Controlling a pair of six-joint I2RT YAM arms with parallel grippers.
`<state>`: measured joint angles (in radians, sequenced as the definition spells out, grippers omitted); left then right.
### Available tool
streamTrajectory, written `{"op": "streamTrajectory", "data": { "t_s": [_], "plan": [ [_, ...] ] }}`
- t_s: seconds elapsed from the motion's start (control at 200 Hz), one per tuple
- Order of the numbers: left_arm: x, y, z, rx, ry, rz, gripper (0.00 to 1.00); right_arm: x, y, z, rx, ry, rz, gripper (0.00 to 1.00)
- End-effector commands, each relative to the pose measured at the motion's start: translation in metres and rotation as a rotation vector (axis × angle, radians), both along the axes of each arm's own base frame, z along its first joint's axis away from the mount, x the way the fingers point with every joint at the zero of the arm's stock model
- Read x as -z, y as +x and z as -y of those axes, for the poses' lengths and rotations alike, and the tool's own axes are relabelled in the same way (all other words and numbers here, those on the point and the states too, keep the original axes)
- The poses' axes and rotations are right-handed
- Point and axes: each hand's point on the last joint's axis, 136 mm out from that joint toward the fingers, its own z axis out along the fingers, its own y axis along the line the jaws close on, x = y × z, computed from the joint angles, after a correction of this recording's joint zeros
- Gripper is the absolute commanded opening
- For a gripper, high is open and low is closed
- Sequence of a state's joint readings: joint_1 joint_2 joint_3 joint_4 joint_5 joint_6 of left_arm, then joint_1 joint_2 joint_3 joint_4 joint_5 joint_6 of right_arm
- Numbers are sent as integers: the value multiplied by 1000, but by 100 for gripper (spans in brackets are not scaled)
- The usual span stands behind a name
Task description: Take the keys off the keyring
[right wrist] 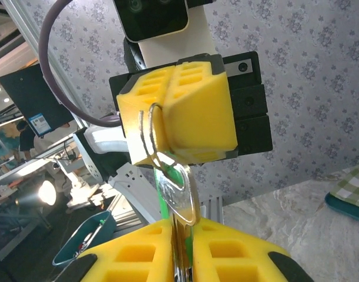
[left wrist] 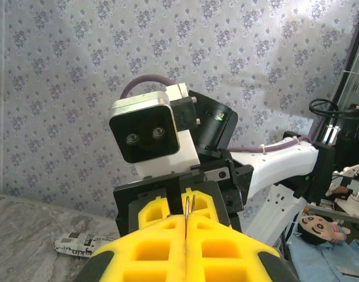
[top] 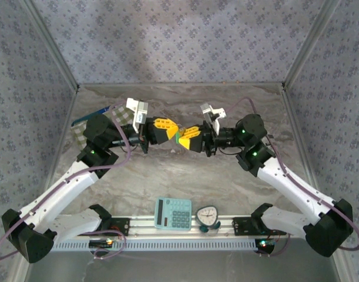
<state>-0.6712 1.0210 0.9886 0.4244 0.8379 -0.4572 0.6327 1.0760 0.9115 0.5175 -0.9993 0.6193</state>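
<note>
At the top view's centre you see the left gripper (top: 171, 131) pinched shut on the thin silver wire keyring (right wrist: 148, 134) — facing it, the right gripper (top: 185, 136) clamps a flat silver key (right wrist: 183, 191) threaded on that ring, a green sliver (right wrist: 162, 202) beside it

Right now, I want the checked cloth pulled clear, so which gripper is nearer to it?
Left. The left gripper, shut on the keyring mid-table, sits right of the checked cloth; the right gripper, shut on the key, faces it from farther right.
</note>
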Motion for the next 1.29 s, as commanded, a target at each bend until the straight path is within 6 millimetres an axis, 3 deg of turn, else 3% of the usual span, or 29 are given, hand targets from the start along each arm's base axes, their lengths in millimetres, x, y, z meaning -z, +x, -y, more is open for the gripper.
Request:
{"op": "streamTrajectory", "data": {
  "t_s": [0.0, 0.225, 0.495, 0.615, 0.78, 0.915, 1.02, 1.289],
  "plan": [
    [1, -5, -1, 13, 0, 19, 0, -5, 8, 6, 80, 6, 28, 14],
    [6, -4, 0, 14, 19, 6, 0, 0, 20, 13, 169, -21, 12, 17],
    [12, -3, 2, 22, 34, -12, 0, 2, 17, 8, 179, -82, 40, 15],
    [12, -4, 3, 28, 35, -14, 0, 2, 18, 5, 186, -103, 47, 20],
    [15, -5, 5, 38, 42, -21, 0, -3, 20, 4, 209, -96, 58, 20],
    [16, -6, 5, 42, 44, -23, 0, -4, 18, 3, 208, -103, 72, 12],
    [16, -7, 4, 38, 45, -21, 0, -2, 21, 3, 229, -110, 68, 19],
    [23, -6, 3, 22, 65, -18, 0, 4, 30, 13, 322, -147, 71, 19]
  ]
}}
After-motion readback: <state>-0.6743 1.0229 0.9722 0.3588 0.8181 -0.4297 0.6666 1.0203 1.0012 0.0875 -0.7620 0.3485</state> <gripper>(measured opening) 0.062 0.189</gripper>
